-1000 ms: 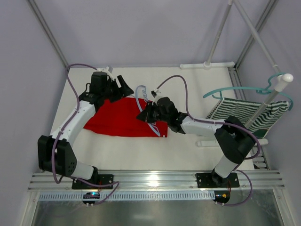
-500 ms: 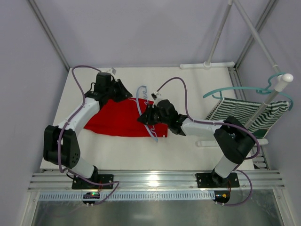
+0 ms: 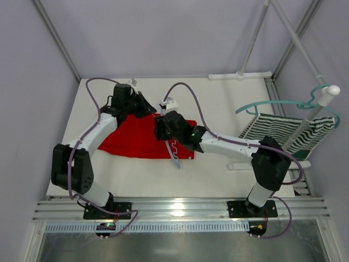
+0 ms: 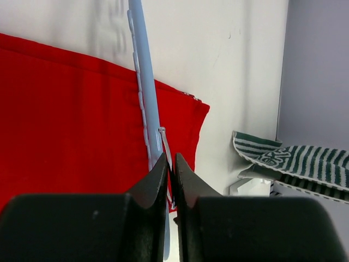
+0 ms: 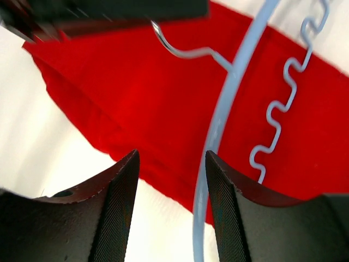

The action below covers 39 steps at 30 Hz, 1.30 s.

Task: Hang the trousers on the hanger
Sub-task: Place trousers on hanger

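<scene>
Gripping side, left gripper point(image 4: 170, 161): you see jaws pinched on what appears to be the hanger point(image 4: 145, 82) hook.
Right gripper point(image 5: 172, 158): jaws apart, above hanger arm.
Trousers point(image 3: 128, 136): flat on table point(image 3: 229, 103), left of centre, under hanger.

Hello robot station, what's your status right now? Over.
Left gripper shut on the hanger hook; right gripper open over it. Hanger is held above the trousers, not threaded. Striped garment off aside, not in the way.

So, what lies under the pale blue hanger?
Under the hanger lie the red trousers, flat on the white table. What is beneath the trousers cannot be seen; the cloth covers it.
</scene>
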### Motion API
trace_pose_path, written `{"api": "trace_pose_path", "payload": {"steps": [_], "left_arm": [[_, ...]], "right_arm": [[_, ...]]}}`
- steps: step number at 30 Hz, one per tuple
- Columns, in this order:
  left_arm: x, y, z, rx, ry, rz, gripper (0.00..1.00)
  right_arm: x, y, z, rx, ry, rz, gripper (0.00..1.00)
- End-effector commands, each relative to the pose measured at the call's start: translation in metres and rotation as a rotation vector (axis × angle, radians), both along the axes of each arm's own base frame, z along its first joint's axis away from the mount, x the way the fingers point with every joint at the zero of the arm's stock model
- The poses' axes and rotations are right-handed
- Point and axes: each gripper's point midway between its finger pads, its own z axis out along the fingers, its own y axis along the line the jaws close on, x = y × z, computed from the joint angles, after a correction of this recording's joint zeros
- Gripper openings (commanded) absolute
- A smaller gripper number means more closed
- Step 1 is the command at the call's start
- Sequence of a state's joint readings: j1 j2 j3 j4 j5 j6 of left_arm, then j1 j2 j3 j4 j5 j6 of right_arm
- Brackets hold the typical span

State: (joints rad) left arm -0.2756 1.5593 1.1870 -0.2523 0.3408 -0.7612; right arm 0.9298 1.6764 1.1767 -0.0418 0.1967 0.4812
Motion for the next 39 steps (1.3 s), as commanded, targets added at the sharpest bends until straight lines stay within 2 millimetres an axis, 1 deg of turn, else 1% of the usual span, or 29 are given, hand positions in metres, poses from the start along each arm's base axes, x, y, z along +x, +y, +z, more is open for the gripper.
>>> {"api": "trace_pose_path", "payload": {"steps": [1,2,3,8,9,11,14,16,17,18,21,22,23,24,25,26,27,28,29,30,31,32,33,34,35,36,37,38,39], "left_arm": [[0.007,-0.017,0.024,-0.054,-0.063,-0.03,0.08],[0.006,-0.018,0.022,-0.052,-0.057,-0.032,0.08],[0.007,-0.018,0.023,-0.054,-0.057,-0.027,0.09],[0.008,-0.019,0.022,-0.061,-0.052,-0.021,0.11],[0.008,-0.019,0.023,-0.062,-0.054,-0.023,0.11],[0.009,-0.02,0.023,-0.066,-0.049,-0.023,0.11],[0.009,-0.022,0.023,-0.069,-0.047,-0.026,0.11],[0.009,-0.023,0.024,-0.077,-0.049,-0.029,0.12],[0.009,-0.023,0.024,-0.081,-0.047,-0.03,0.12],[0.009,-0.024,0.026,-0.084,-0.051,-0.032,0.13],[0.009,-0.024,0.03,-0.084,-0.061,-0.034,0.21],[0.009,-0.024,0.032,-0.082,-0.068,-0.035,0.25],[0.01,-0.021,0.034,-0.071,-0.071,-0.021,0.28],[0.01,-0.018,0.035,-0.051,-0.078,-0.018,0.31],[0.015,-0.015,0.044,-0.038,-0.1,-0.009,0.38],[0.012,-0.008,0.04,-0.011,-0.072,0.006,0.4],[0.016,0.0,0.043,0.016,-0.086,0.025,0.41],[0.017,0.005,0.045,0.025,-0.082,0.037,0.47],[0.021,0.017,0.049,0.033,-0.077,0.063,0.51],[0.023,0.024,0.051,0.035,-0.072,0.079,0.54],[0.024,0.03,0.051,0.038,-0.066,0.09,0.55],[0.028,0.045,0.051,0.043,-0.064,0.121,0.55],[0.027,0.053,0.048,0.05,-0.046,0.135,0.56],[0.031,0.069,0.046,0.062,-0.045,0.161,0.57],[0.032,0.077,0.045,0.071,-0.043,0.168,0.57],[0.031,0.087,0.04,0.088,-0.024,0.179,0.59],[0.034,0.11,0.037,0.116,-0.019,0.216,0.59],[0.035,0.123,0.032,0.129,-0.007,0.236,0.6],[0.037,0.141,0.028,0.143,0.005,0.272,0.6]], "right_arm": [[0.021,-0.011,0.003,-0.203,-0.112,-0.107,0.55],[0.025,-0.014,0.001,-0.241,-0.124,-0.127,0.55],[0.033,-0.017,0.008,-0.266,-0.154,-0.17,0.55],[0.046,-0.023,-0.01,-0.365,-0.21,-0.213,0.55],[0.05,-0.027,-0.008,-0.384,-0.228,-0.245,0.55],[0.053,-0.032,-0.01,-0.406,-0.235,-0.265,0.55],[0.055,-0.031,-0.009,-0.403,-0.246,-0.272,0.54],[0.056,-0.029,-0.015,-0.406,-0.241,-0.268,0.51],[0.056,-0.029,-0.018,-0.414,-0.236,-0.27,0.45],[0.056,-0.026,-0.021,-0.413,-0.231,-0.27,0.42],[0.057,-0.026,-0.023,-0.41,-0.22,-0.283,0.28],[0.058,-0.027,-0.024,-0.411,-0.217,-0.287,0.24],[0.058,-0.028,-0.023,-0.405,-0.214,-0.299,0.16],[0.058,-0.028,-0.023,-0.397,-0.209,-0.301,0.13],[0.06,-0.032,-0.02,-0.388,-0.201,-0.312,0.09],[0.059,-0.034,-0.021,-0.377,-0.191,-0.321,0.05],[0.059,-0.038,-0.023,-0.374,-0.181,-0.328,0.04],[0.058,-0.041,-0.023,-0.365,-0.176,-0.334,0.04],[0.061,-0.047,-0.018,-0.33,-0.166,-0.358,0.04],[0.059,-0.05,-0.025,-0.312,-0.14,-0.345,0.04],[0.059,-0.054,-0.026,-0.296,-0.127,-0.347,0.04],[0.06,-0.063,-0.028,-0.278,-0.108,-0.359,0.04],[0.06,-0.061,-0.027,-0.244,-0.094,-0.343,0.04],[0.06,-0.063,-0.027,-0.227,-0.088,-0.334,0.04],[0.061,-0.066,-0.018,-0.198,-0.09,-0.333,0.04],[0.061,-0.067,-0.018,-0.181,-0.098,-0.316,0.04],[0.057,-0.061,-0.014,-0.148,-0.091,-0.274,0.04],[0.057,-0.06,-0.01,-0.126,-0.091,-0.256,0.04],[0.056,-0.055,0.004,-0.083,-0.103,-0.233,0.04]]}}
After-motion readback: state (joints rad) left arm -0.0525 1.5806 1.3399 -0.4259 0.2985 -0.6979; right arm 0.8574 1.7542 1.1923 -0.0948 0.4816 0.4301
